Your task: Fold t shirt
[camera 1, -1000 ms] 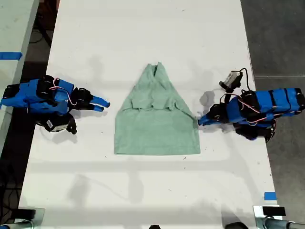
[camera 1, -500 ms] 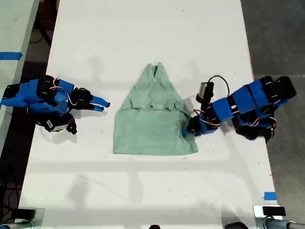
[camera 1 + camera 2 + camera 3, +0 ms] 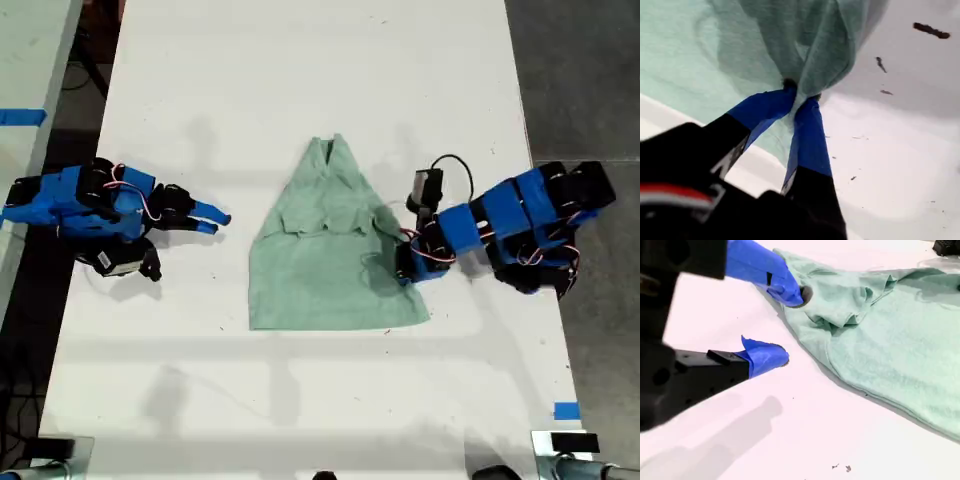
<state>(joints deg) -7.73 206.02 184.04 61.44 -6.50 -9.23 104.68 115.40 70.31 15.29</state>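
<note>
Currently, going left to right in the exterior view: our second hand [image 3: 218, 221] rests on the white counter [image 3: 300, 80], jaws spread open with nothing between them, apart from the shirt. The mint t shirt [image 3: 330, 255] lies flat at the counter's middle, narrow end pointing away. Our first hand [image 3: 401, 268] is clamped on the shirt's edge at its exterior-view right side, fabric bunched between the blue fingertips [image 3: 807, 120].

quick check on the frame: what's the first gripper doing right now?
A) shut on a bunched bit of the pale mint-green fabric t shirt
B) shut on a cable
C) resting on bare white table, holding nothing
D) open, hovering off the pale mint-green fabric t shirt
A: in the first wrist view my first gripper, with its blue-taped tips, is pinched together on a gathered fold of the pale mint-green fabric t shirt.
</note>
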